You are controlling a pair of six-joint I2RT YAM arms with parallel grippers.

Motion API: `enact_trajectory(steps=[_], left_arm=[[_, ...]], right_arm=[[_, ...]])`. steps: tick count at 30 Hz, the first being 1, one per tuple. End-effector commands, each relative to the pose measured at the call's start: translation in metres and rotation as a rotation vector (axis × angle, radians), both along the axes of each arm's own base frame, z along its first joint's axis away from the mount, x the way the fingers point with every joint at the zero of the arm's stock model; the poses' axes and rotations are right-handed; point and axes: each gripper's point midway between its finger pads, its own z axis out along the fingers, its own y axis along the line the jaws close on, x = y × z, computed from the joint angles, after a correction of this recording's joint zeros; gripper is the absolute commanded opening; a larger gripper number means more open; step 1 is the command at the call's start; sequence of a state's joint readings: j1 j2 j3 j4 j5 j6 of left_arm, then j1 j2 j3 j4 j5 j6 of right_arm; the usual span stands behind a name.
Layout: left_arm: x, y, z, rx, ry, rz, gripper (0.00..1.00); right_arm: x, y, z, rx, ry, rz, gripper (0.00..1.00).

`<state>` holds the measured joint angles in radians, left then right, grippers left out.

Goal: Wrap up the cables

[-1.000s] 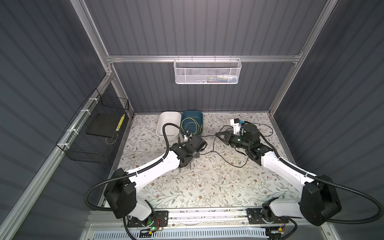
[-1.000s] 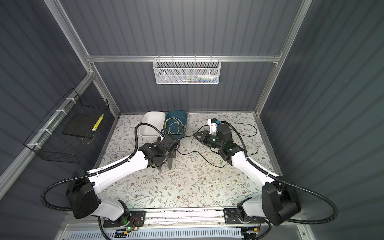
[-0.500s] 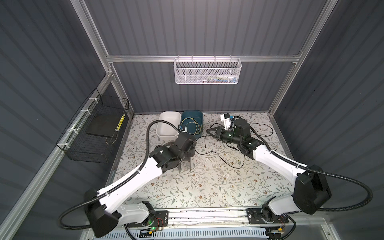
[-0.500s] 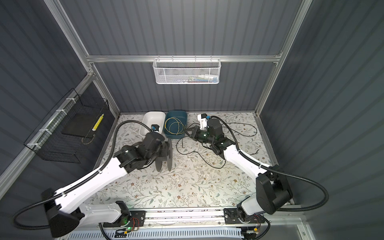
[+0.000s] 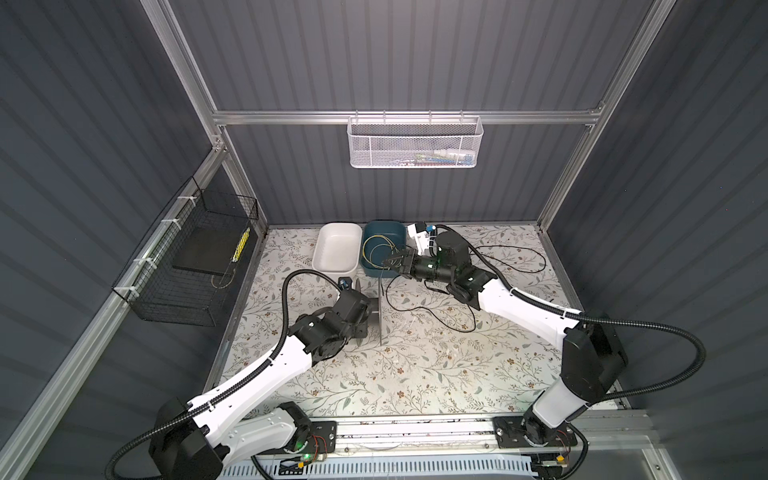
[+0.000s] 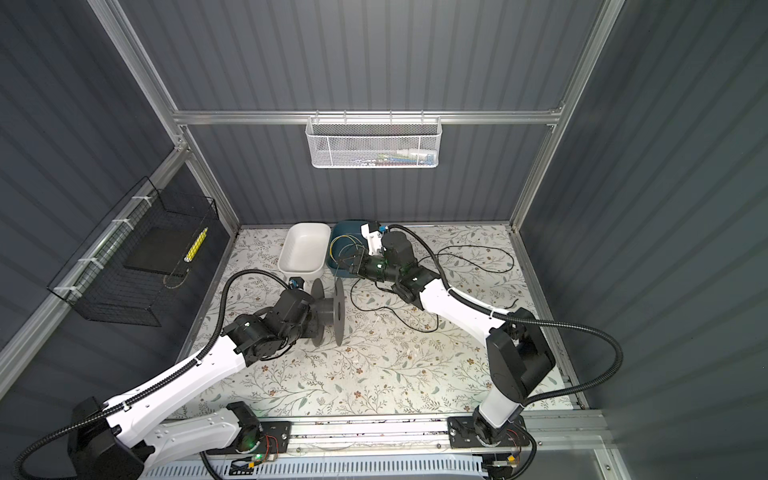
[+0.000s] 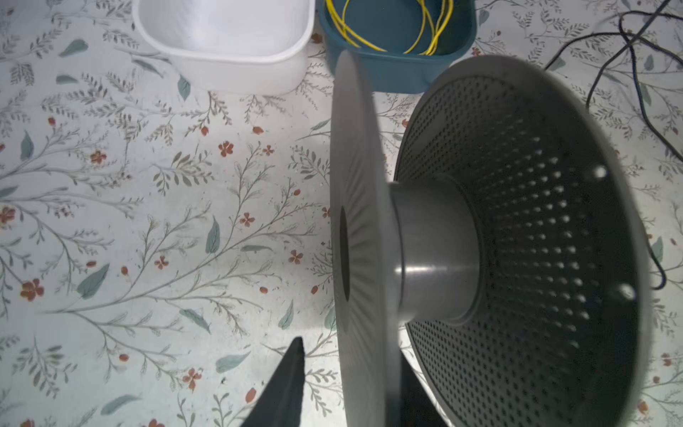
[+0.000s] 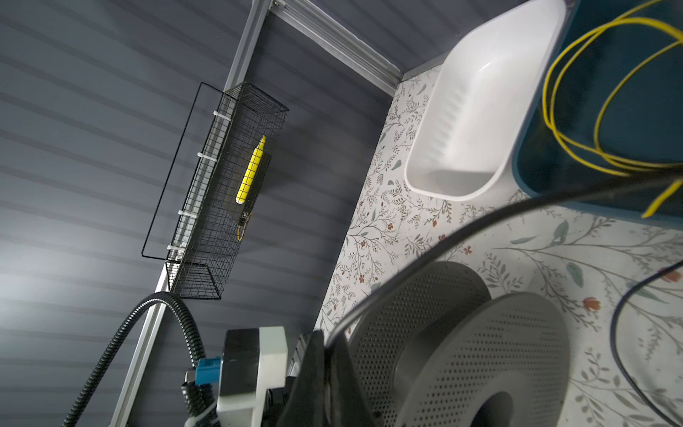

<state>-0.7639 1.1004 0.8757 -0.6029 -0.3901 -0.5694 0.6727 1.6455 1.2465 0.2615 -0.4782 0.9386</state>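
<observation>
A grey spool [image 6: 328, 308] with perforated flanges stands on its rims on the floral mat. My left gripper [image 7: 351, 384] straddles the near flange: one finger [image 7: 290, 373] stands clear of it with mat showing between, so the jaws are open. My right gripper [image 5: 388, 262] hovers at the front of the blue tub [image 7: 399, 74], shut on the thin black cable [image 8: 443, 240]. From the pinch [image 8: 326, 351] the cable arcs away and lies in loose loops on the mat to the right. A yellow cable [image 8: 546, 96] lies coiled in the blue tub.
An empty white tub [image 5: 336, 249] sits beside the blue one at the back. A black wire basket [image 5: 187, 270] holding a yellow marker hangs on the left wall. A white mesh basket [image 5: 415, 145] hangs on the back wall.
My left arm drew back and its jaws parted around the spool's flange, then narrowed. My right gripper carried the black cable leftward to the blue tub's front.
</observation>
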Motion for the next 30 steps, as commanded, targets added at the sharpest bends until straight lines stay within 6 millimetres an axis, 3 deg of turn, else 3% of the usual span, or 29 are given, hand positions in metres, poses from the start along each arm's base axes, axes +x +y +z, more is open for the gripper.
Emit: enact_trajectory(steps=[1,9,16,25,30], left_arm=[[0.011,-0.021,0.016,-0.037,-0.062,-0.093,0.28],[0.022,-0.047,0.012,-0.010,-0.102,-0.247,0.21],[0.019,-0.045,0.008,0.009,-0.149,-0.316,0.23],[0.007,-0.040,0.016,-0.067,-0.127,-0.372,0.56],[0.003,-0.042,0.039,-0.145,-0.176,-0.379,0.73]], right_arm=[[-0.002,-0.001,0.007,0.015,-0.018,0.003,0.00],[0.002,0.005,-0.006,-0.005,-0.008,-0.006,0.00],[0.013,0.012,-0.030,-0.065,-0.007,-0.030,0.00],[0.018,0.017,-0.052,-0.096,0.006,-0.047,0.00],[0.014,0.020,-0.055,-0.091,0.015,-0.039,0.00]])
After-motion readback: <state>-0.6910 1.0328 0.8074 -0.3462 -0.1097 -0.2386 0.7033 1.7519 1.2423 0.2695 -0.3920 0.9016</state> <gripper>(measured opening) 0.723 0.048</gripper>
